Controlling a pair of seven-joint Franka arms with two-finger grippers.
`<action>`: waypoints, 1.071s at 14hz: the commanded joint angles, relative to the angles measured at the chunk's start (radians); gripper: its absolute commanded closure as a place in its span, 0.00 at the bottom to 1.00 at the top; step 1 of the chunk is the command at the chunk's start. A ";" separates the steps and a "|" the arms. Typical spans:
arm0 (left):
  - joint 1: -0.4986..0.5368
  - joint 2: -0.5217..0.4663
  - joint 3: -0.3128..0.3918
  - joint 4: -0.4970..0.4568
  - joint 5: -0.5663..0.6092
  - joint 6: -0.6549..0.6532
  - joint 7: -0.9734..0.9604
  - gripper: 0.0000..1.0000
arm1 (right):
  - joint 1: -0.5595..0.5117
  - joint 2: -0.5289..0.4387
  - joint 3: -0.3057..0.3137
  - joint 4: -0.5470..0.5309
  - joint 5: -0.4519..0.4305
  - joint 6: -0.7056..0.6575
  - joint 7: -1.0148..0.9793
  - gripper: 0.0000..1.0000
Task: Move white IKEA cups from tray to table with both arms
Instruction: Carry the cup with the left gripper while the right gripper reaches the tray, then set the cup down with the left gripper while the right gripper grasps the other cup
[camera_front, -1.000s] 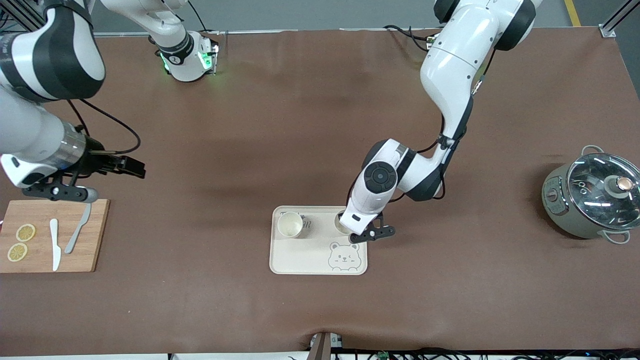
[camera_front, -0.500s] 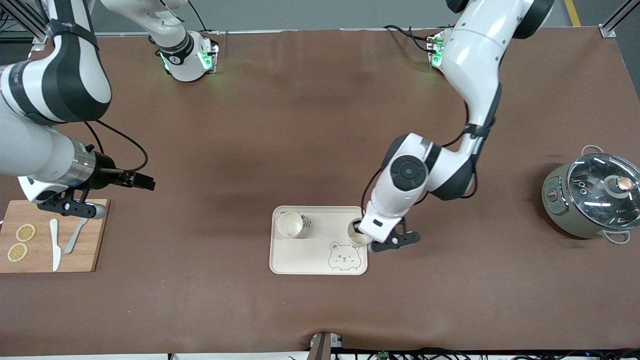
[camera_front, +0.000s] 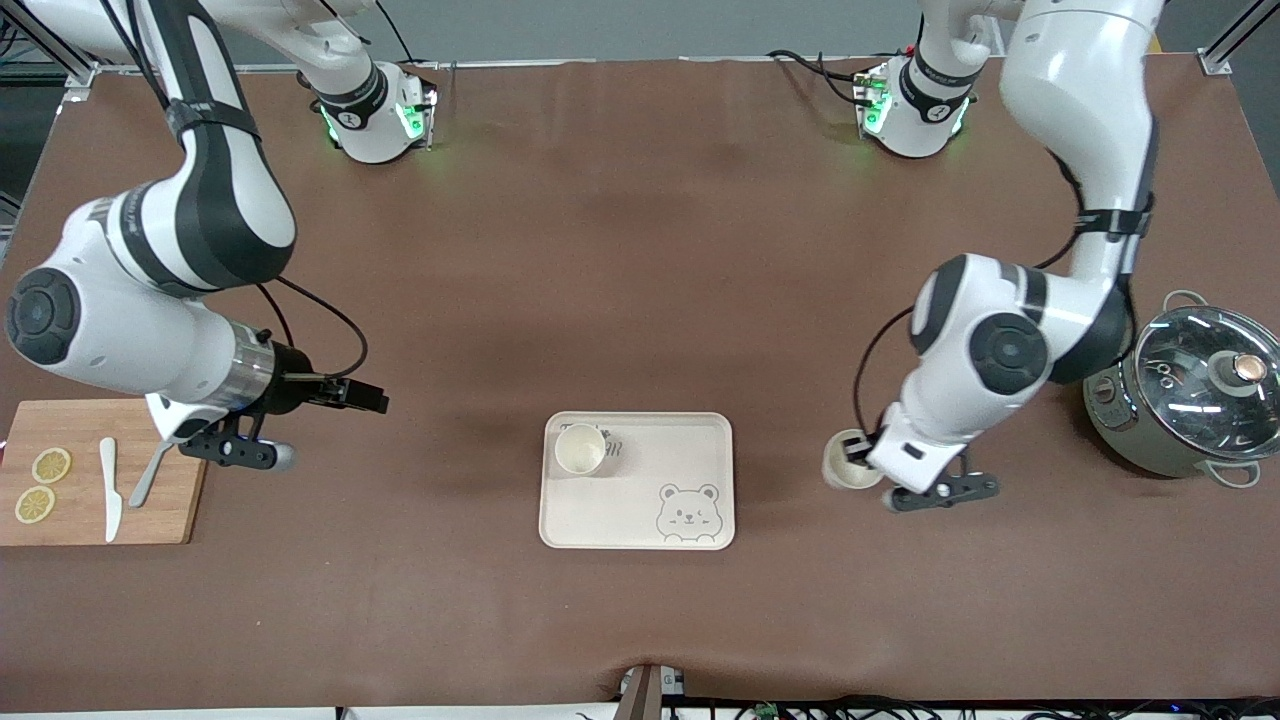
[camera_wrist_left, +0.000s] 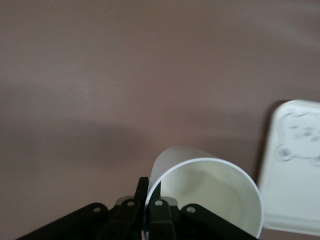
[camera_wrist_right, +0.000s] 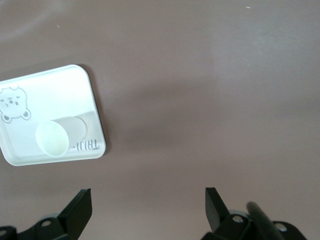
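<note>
Fingers (camera_wrist_left: 131, 212) of the left gripper (camera_front: 868, 462) pinch the cup (camera_front: 843, 466) rim over the desk (camera_front: 640, 280), a light, stiff, slippery wall; the right gripper (camera_front: 368, 400) moves toward the tray with fingers (camera_wrist_right: 80, 207) apart.

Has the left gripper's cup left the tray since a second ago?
Yes. The cup in the left gripper is off the tray, toward the pot.
</note>
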 joint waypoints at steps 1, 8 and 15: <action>0.109 -0.074 -0.013 -0.142 0.015 0.022 0.150 1.00 | 0.059 0.041 -0.005 0.022 0.020 0.072 0.119 0.00; 0.226 -0.018 -0.013 -0.252 0.014 0.152 0.290 1.00 | 0.208 0.207 -0.005 0.036 0.008 0.320 0.378 0.00; 0.229 -0.001 -0.013 -0.242 0.011 0.144 0.296 0.00 | 0.290 0.311 -0.008 0.084 0.005 0.399 0.456 0.00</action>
